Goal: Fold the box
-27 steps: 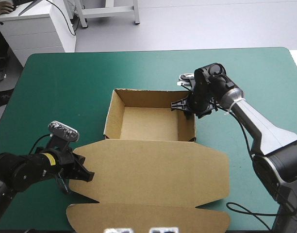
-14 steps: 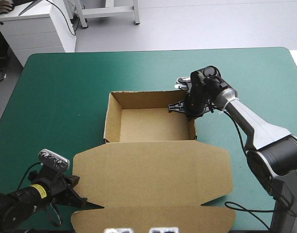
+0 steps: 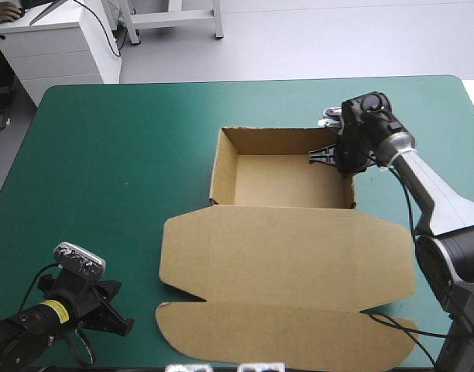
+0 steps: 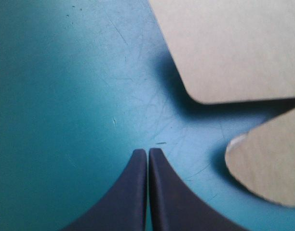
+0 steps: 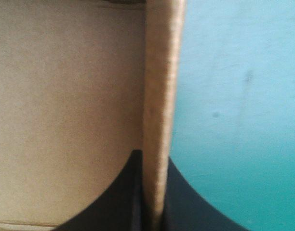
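The brown box [image 3: 283,182] stands as an open tray with walls raised. Its lid [image 3: 287,256] lies flat toward the table's front, ending in a front flap [image 3: 283,337]. My right gripper [image 3: 341,159] sits at the tray's right wall near the far corner. In the right wrist view this gripper [image 5: 152,156] is shut on the box, with the wall [image 5: 159,96] running between the fingers. My left gripper [image 3: 121,319] rests low at the front left, apart from the lid. It is shut and holds nothing [image 4: 148,151], with the lid's rounded corner [image 4: 234,48] ahead of it.
Bare teal-green cover [image 3: 105,170] stretches left of the box and beyond it. The front flap comes close to the table's front edge. The table's right edge [image 3: 473,116] runs near my right arm.
The box has slid to the right with my right gripper on its wall. My left gripper, earlier at the lid's left edge, has drawn back toward the front left corner, off the board.
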